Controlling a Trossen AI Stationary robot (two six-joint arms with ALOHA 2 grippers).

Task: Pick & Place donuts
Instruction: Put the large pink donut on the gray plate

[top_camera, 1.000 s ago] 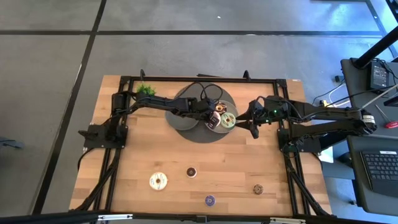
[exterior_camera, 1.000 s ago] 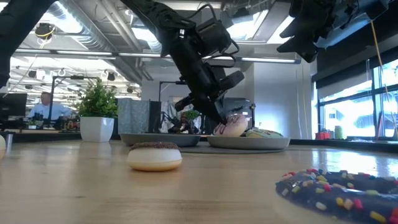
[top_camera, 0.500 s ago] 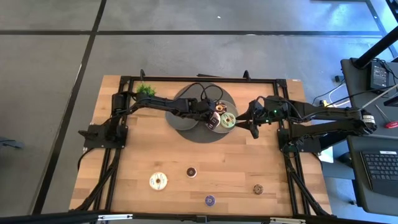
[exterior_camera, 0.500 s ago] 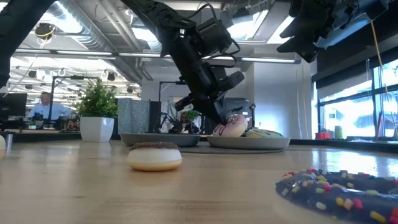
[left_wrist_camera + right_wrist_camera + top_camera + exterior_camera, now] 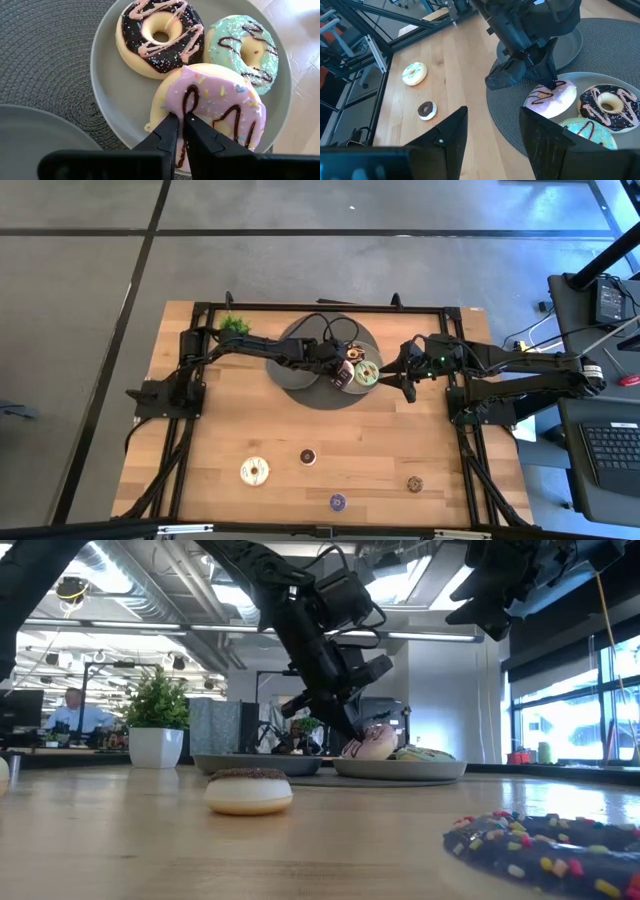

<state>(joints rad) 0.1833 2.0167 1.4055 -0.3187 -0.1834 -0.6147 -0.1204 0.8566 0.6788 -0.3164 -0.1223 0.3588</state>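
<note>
My left gripper (image 5: 182,131) is shut on the pink donut (image 5: 220,100). That donut sits tilted on a grey plate (image 5: 107,90), overlapping the chocolate donut (image 5: 160,35) and the green donut (image 5: 245,50). In the low view the pink donut (image 5: 372,743) stands up from the plate (image 5: 400,769). My right gripper (image 5: 492,145) is open and hangs in the air to the right of the plate (image 5: 408,383). The cream-white donut (image 5: 255,471), dark brown mini (image 5: 308,456), purple mini (image 5: 338,502) and tan mini (image 5: 414,484) lie flat on the near half of the table. My left gripper pinches the pink donut's near side of the ring (image 5: 162,107) between two fingers that stand close together, one finger (image 5: 167,135) at the cream outer wall. It comes slanting down from the table's left. The fingers hide part of the hole. The donut is tilted and leans on the other two.
A round woven grey mat (image 5: 325,395) carries the plate with the donuts and a second grey plate (image 5: 30,135) to its left. A small potted plant (image 5: 235,325) stands at the far left. Black frame rails run along the table's edges. Bare wood lies between the mat and the near donuts.
</note>
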